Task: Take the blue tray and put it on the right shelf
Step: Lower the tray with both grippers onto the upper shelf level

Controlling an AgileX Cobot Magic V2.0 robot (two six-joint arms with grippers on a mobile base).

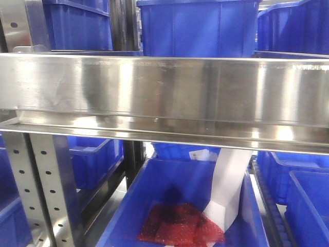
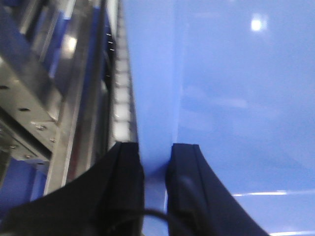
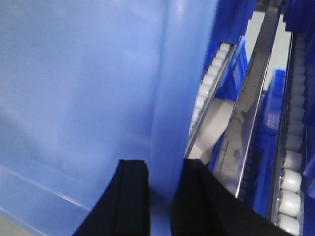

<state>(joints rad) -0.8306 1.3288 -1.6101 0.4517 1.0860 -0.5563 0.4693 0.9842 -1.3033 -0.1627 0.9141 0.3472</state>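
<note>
The blue tray [image 2: 236, 88], light blue and glossy, fills most of the left wrist view. My left gripper [image 2: 156, 150] is shut on its side rim, one black finger [image 2: 129, 167] outside and the other inside. In the right wrist view the blue tray [image 3: 88, 88] fills the left half, and my right gripper [image 3: 165, 167] is shut on its opposite rim. The right shelf [image 1: 164, 92] shows as a wide brushed steel rail across the front view, where neither the tray nor the grippers can be seen.
Deep dark-blue bins [image 1: 198, 25] stand on the shelf above the rail. Below it a bin [image 1: 169, 180] holds a red bag [image 1: 180, 226] and a white chute [image 1: 229, 190]. A perforated upright [image 1: 49, 190] stands at the left. Roller tracks [image 3: 290, 162] run beside the tray.
</note>
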